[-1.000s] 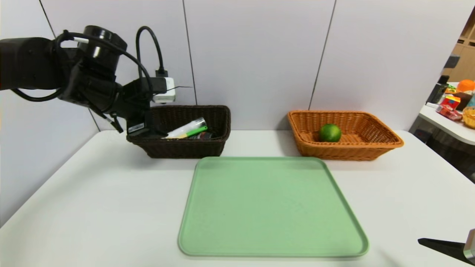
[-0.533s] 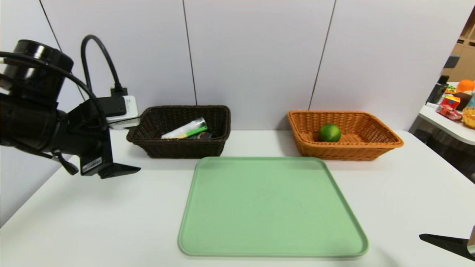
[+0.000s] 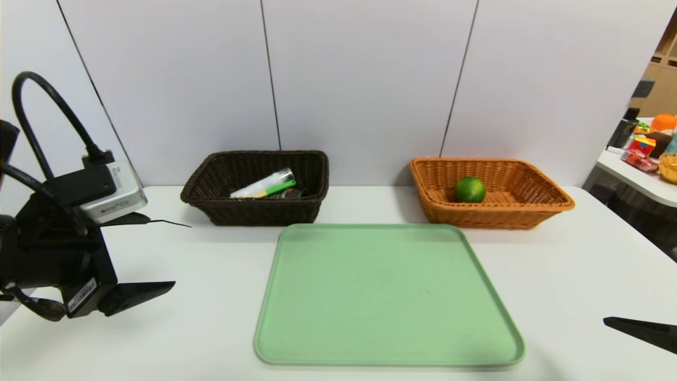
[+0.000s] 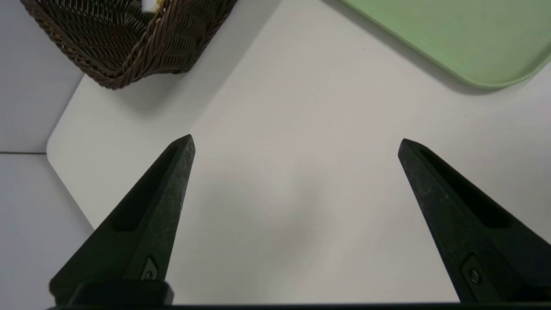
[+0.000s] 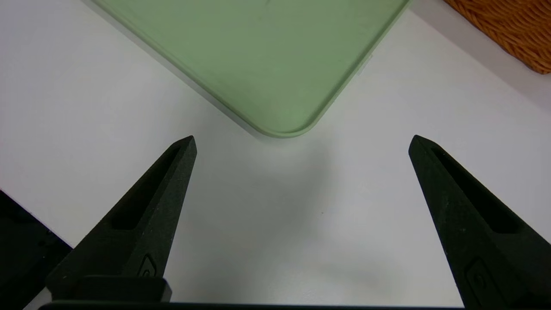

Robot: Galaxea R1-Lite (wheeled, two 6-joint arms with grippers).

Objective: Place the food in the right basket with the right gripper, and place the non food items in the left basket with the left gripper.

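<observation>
The dark brown left basket [image 3: 254, 211] holds a clear-wrapped white and green item [image 3: 267, 186] and something dark beside it. A green lime [image 3: 470, 189] lies in the orange right basket [image 3: 529, 214]. My left gripper [image 3: 161, 251] hangs over the table's near left, well short of the dark basket [image 4: 129, 47]. It is open, with only bare table between its fingers [image 4: 296, 140]. My right gripper [image 5: 302, 137] is open and holds nothing. It sits low at the near right, just off a corner of the green tray [image 5: 258, 51]. One of its fingers [image 3: 634, 328] shows in the head view.
A flat green tray [image 3: 386, 296] lies mid-table in front of both baskets. White wall panels stand right behind the baskets. A side table [image 3: 634, 169] with assorted colourful items is at the far right. An edge of the orange basket [image 5: 516, 38] shows in the right wrist view.
My left arm has pulled back from over the dark basket, moving level toward the near left of the table, with its jaws open. The right gripper has barely moved.
</observation>
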